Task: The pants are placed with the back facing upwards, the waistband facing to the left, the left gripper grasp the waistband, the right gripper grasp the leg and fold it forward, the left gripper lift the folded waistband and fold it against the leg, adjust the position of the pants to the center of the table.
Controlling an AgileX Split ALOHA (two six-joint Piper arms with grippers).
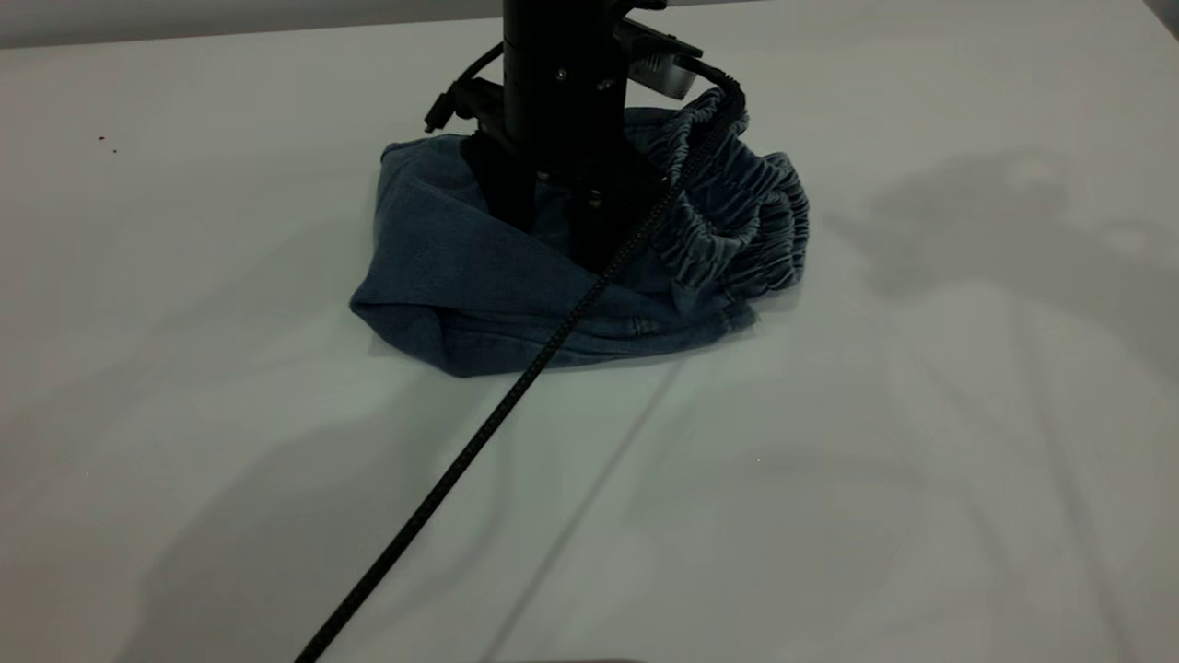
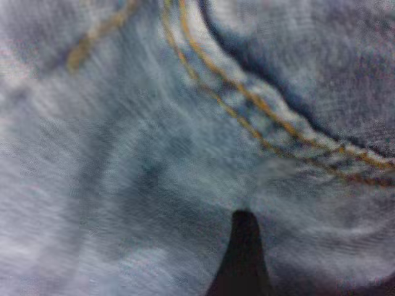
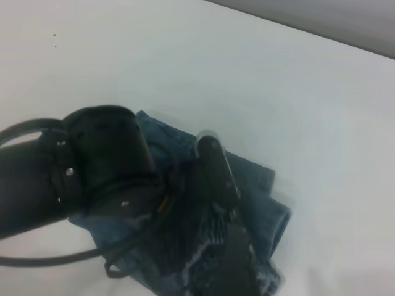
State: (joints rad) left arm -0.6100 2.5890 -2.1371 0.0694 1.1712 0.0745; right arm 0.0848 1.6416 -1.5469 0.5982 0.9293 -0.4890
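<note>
The blue denim pants [image 1: 479,267] lie bunched in a folded heap on the table [image 1: 829,460], far of its middle. Their ruffled elastic waistband [image 1: 746,212] is on the heap's right side and rises beside the arm. My left gripper [image 1: 553,221] comes straight down into the heap, open among the pants. The left wrist view is filled with denim [image 2: 154,154] and a tan double seam [image 2: 259,117], with one dark fingertip [image 2: 244,246] showing. My right gripper [image 3: 237,271] hovers above the pants [image 3: 259,185], outside the exterior view. The leg is folded into the heap and hidden.
A black braided cable [image 1: 479,433] runs from the near left edge across the table up to the left arm [image 3: 99,160]. A faint shadow line [image 1: 589,497] crosses the tabletop. The right arm's shadow [image 1: 976,212] falls on the table at the right.
</note>
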